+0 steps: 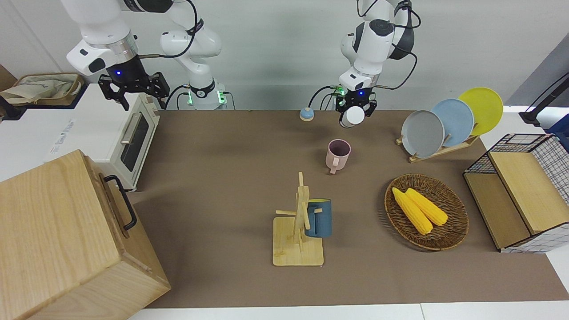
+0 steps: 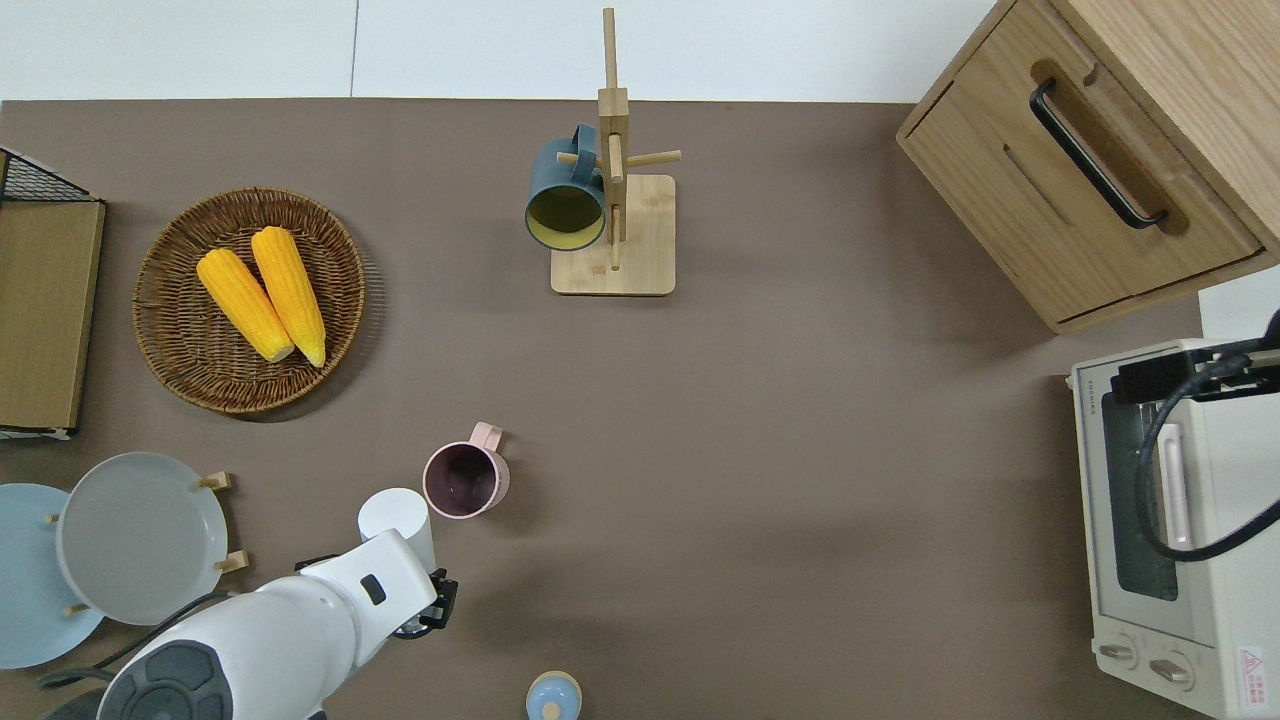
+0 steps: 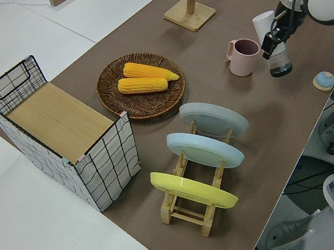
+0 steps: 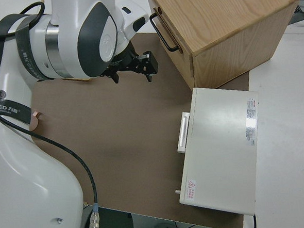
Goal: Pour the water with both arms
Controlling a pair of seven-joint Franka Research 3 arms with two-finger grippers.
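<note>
**A:** Where is the left gripper (image 1: 355, 112)?

**B:** Up over the bench (image 1: 231, 178), jaws clamped round a white cup (image 1: 354, 117). From the front you mostly see the cup's round end facing you, so the grip is hard to read there.

**A:** And from the left side?

**B:** Clearer. The jaws cross the cup's middle and it stands close to upright with a slight lean. Its lower part looks darker than its white top, which the front view hides.

**A:** How does it sit against the pink mug (image 2: 462, 481)?

**B:** Overhead settles that. The cup is at about eight o'clock from the mug, just beside it and not over its mouth. The mug stands upright on the bench, handle at one o'clock. I cannot tell whether anything is inside.

**A:** The right gripper (image 1: 133, 91)?

**B:** Parked. The front view shows its jaws spread wide with nothing between them. The right side view shows them from above. Overhead it barely appears, only cable and a dark edge over the oven (image 2: 1170, 520).

**A:** Anything else near the mug?

**B:** A small blue bell (image 2: 553, 697) at five o'clock from it overhead, at the bench edge nearest the robots. The corn basket (image 2: 170, 340) is at ten o'clock, well apart.
</note>
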